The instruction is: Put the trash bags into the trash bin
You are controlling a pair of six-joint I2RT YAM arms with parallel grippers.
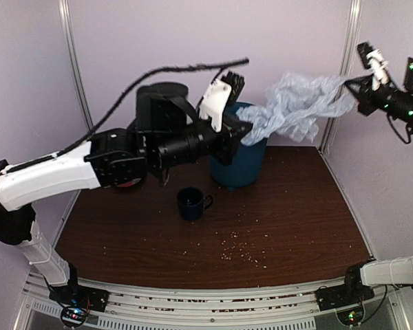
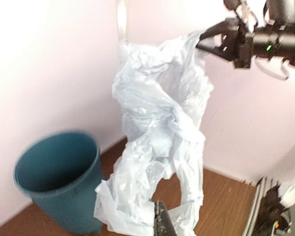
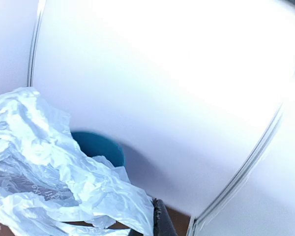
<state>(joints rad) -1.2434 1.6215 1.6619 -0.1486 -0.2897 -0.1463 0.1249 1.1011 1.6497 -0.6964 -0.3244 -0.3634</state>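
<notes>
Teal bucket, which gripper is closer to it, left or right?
Left. The left gripper is at the rim of the teal bucket, pinching the trash bag. The right gripper is raised far off to its right, holding the bag's other end.

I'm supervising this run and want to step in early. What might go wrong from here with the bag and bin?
1. The trash bag hangs stretched between the left gripper and right gripper, mostly right of the trash bin; released now, it would likely fall outside.
2. The left arm crowds the bin and may tip it.
</notes>
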